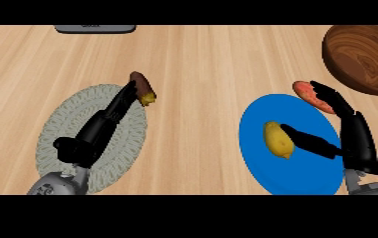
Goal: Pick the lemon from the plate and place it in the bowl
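Currently the lemon (278,140) lies on the blue plate (295,177), left of the plate's middle, its long axis running roughly up and down in the head view; the right robot hand (345,141) sits over the plate's right part, released, with nothing grasped; its thumb points left and its tip touches or nearly touches the lemon's right side, while its fingers stretch up toward the plate's upper right rim; just beyond those fingers a reddish, speckled piece of food (308,95) rests at the plate's upper edge, partly hidden by the fingertips; the wooden bowl (353,57) stands at the upper right corner of the light wooden surface (207,67), cut off by the frame's edge and apart from the plate; on the other side, the left robot hand (96,129) lies across a round grey woven mat (66,114), fingers straight and relaxed, reaching up and to the right; at their tips, at the mat's upper right rim, sits a small brown object with a yellow end (142,89); a grey, flat item (95,28) shows at the top edge, only partly in view.
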